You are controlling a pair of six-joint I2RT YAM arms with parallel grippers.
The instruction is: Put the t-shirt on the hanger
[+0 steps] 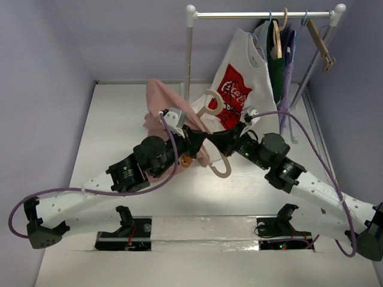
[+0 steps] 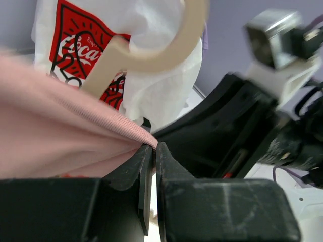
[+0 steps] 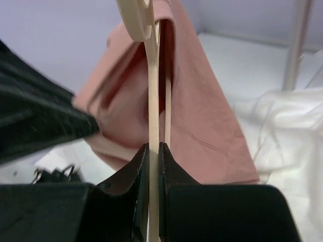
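the t-shirt (image 1: 158,98), dusty pink, is judged soft, light and limp, best taken at its ribbed edge, where the left pincer (image 2: 154,148) is clamped on it above the table (image 1: 116,119). the hanger (image 3: 154,101), pale cream, smooth and judged stiff, is clamped edge-on in the right pincer (image 3: 154,150), touching the pink cloth.
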